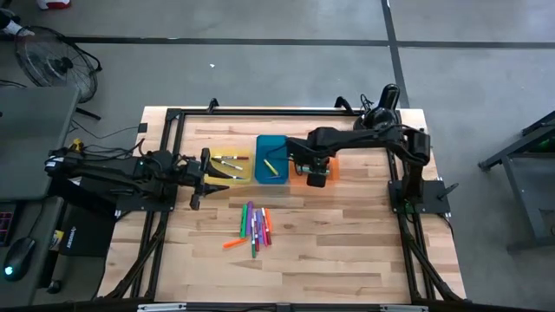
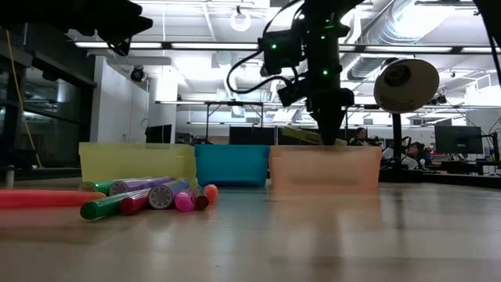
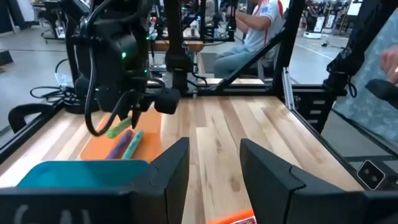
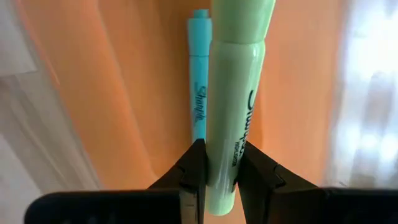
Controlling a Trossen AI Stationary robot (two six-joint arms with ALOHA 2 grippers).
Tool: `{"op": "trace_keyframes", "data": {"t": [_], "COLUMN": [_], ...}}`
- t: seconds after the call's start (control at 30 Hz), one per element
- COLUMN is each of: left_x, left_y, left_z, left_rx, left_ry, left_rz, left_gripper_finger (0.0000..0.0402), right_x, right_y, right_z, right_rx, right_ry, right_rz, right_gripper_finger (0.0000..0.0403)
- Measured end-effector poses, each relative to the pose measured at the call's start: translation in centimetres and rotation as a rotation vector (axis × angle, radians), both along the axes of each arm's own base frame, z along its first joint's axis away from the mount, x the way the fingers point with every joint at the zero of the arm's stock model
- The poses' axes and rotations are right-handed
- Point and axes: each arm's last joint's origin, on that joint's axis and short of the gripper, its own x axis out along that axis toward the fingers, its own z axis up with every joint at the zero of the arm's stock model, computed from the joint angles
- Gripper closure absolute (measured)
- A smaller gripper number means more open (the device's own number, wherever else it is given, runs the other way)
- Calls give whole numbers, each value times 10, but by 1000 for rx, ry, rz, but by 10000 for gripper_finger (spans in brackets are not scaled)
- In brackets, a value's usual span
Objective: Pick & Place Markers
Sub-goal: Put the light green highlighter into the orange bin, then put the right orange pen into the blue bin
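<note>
Gripping pale green marker (image 4: pixel 233 99), right claw (image 4: pixel 219 171), seemingly over orange tray (image 4: pixel 124 81).

"Sharpie" reads on the teal marker (image 4: pixel 198 93), and apparently the green marker (image 4: pixel 235 93).

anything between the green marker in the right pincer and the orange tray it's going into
Nothing visible. The right pincer is shut on the green marker directly over the orange tray. Only a teal and a purple marker lie on the tray floor beside it, not blocking the drop.

High cam overhead, low cam table-level, wrist cams close; all share orange tray (image 1: pixel 332 169).
</note>
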Motion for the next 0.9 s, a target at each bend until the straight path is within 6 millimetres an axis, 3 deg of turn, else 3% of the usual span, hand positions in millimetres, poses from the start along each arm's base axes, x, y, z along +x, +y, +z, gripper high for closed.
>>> {"op": "trace_keyframes", "data": {"t": [0.27,0.5,0.9], "left_x": [0,0,0], "left_y": [0,0,0], "left_z": [0,-2,-2], "left_rx": [0,-1,-1], "left_ry": [4,24,22], "left_rz": [0,1,1], "left_gripper_finger": [264,264,264], "right_x": [3,4,4], "right_y": [-1,-2,-3], "right_z": [-23,-26,-26], "right_rx": [47,47,-8], "right_ry": [118,123,133], "right_rz": [18,23,28], "right_gripper_finger": [351,351,249]}}
